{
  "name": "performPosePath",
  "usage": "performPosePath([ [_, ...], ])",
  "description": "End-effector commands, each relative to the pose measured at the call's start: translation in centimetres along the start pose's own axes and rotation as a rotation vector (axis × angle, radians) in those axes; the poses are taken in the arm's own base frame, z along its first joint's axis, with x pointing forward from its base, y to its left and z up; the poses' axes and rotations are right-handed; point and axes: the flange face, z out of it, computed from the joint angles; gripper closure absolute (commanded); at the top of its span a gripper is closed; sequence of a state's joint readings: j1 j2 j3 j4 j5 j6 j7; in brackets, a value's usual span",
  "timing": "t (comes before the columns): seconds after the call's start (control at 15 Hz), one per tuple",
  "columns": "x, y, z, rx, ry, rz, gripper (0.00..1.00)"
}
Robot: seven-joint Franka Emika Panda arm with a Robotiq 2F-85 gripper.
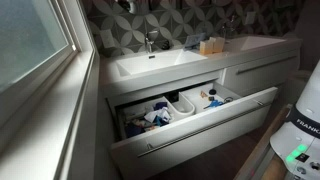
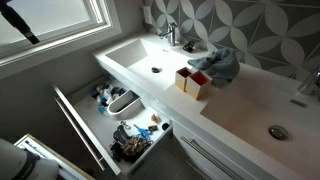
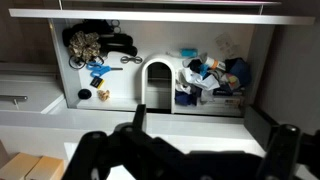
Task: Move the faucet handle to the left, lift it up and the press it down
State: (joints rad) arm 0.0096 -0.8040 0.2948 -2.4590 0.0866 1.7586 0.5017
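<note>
You are looking into a dim bathroom, lit mostly by daylight from the window (image 1: 35,40) in its white frame; the glass looks frosted. The wall (image 2: 250,25) behind the counter is tiled in a grey-and-white petal pattern. Below it runs a long white vanity (image 2: 240,105) with a rectangular basin (image 2: 135,55) moulded into its top and a second drain (image 2: 278,131) further along. Under the basin the open drawer (image 1: 190,130) stands pulled well out, and the shut drawer (image 1: 262,76) sits beside it. The floor (image 1: 238,155) looks dark, perhaps wood, though you can hardly tell in this shade.
</note>
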Motion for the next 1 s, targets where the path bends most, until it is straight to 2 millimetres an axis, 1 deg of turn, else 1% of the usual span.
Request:
performPosePath([
  [0.0, 0.02, 0.00, -0.07, -0.001, -0.001, 0.000, 0.00],
  [0.87, 0.02, 0.00, -0.07, -0.001, -0.001, 0.000, 0.00],
  [0.93, 0.99, 0.19, -0.74, -0.009, 0.019, 0.002, 0.00],
])
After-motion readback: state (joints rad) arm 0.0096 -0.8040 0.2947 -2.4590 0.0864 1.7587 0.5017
